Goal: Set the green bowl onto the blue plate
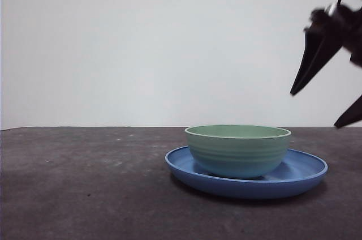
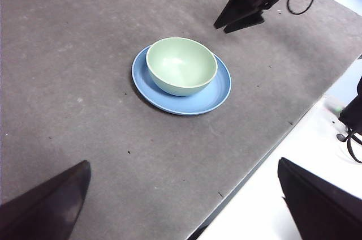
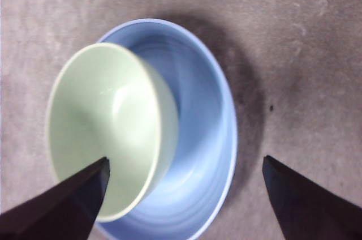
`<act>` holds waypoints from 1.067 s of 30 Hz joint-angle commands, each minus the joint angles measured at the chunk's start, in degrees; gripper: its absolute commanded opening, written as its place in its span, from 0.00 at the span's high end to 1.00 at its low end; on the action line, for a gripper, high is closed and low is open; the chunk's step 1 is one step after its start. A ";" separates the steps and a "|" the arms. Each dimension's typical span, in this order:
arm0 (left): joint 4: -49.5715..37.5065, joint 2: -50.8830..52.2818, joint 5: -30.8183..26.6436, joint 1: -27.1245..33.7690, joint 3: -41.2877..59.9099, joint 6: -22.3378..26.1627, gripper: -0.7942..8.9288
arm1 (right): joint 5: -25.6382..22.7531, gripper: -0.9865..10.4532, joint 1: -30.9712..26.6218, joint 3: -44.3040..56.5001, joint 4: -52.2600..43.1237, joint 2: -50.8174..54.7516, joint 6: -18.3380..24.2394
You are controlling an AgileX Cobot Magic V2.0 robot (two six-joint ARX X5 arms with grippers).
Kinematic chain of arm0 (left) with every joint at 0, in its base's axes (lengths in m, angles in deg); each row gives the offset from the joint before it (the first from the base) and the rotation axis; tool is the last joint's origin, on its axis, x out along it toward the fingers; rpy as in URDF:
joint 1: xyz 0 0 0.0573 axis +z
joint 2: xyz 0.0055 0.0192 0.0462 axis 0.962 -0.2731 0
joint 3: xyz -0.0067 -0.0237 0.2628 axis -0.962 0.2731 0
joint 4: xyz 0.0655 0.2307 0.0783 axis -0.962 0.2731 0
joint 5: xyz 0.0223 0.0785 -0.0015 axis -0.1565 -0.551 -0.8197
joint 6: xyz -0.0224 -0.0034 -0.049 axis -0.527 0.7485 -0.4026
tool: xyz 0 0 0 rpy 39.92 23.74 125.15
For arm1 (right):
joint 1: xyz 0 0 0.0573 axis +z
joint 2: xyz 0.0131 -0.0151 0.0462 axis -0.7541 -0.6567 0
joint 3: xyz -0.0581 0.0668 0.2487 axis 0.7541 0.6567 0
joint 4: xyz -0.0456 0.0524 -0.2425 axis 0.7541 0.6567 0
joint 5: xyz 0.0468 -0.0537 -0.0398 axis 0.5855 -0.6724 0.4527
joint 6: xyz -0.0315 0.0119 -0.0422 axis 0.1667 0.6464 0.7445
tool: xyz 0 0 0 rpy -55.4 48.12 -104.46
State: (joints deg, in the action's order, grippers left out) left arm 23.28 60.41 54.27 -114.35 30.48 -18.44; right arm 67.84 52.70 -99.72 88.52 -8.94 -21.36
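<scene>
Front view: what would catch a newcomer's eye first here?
The green bowl sits upright on the blue plate, off-centre toward one side of it, on the dark table. The right gripper hangs open above and beside them, holding nothing; the left gripper waits farther off, also open.

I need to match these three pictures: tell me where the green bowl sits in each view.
Front view: green bowl right of centre, standing on the blue plate.
Left wrist view: centre, upper half, on the plate.
Right wrist view: left of centre, off-centre on the plate.
Shared landmark: the blue plate beneath it.
</scene>
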 commanded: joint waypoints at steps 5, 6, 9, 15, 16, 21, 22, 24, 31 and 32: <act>-0.79 -0.17 0.11 -0.35 -0.46 1.03 0.37 | -0.04 0.59 0.20 -0.94 -3.41 -7.13 0.94; -0.76 -0.17 0.11 -0.35 -0.46 1.03 0.37 | -0.02 0.62 0.20 -0.94 -3.67 -7.91 1.16; -0.72 -0.17 0.11 -0.35 -0.46 1.03 0.37 | -0.02 0.67 0.22 -0.94 -4.28 -9.70 1.79; -0.74 -0.17 0.11 -0.35 -0.46 1.05 0.37 | 0.02 0.69 0.24 -0.94 -5.31 -11.52 1.79; -0.76 -0.17 0.09 -0.35 -0.46 1.05 0.37 | 0.02 0.69 0.26 -0.94 -5.35 -11.63 1.79; -0.76 -0.17 0.11 -0.35 -0.46 1.05 0.37 | -0.20 0.69 0.26 -0.94 -5.84 -12.44 1.77; -0.76 -0.17 0.11 -0.35 -0.46 1.03 0.37 | -0.22 0.69 0.26 -0.94 -6.05 -12.66 1.79; -0.74 -0.17 0.11 -0.35 -0.46 1.03 0.37 | 0.02 0.69 0.26 -0.94 -6.43 -13.29 1.79; -0.74 -0.17 0.11 -0.35 -0.46 1.03 0.37 | 0.22 0.70 0.59 -0.94 -7.45 -16.35 3.56; -0.74 -0.17 0.11 -0.35 -0.46 1.03 0.37 | 0.66 0.70 0.61 -0.94 -7.82 -16.85 3.65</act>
State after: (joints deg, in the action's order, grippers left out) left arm 23.26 60.41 54.27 -114.35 30.48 -18.42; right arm 68.25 53.07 -99.77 81.13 -24.62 -19.22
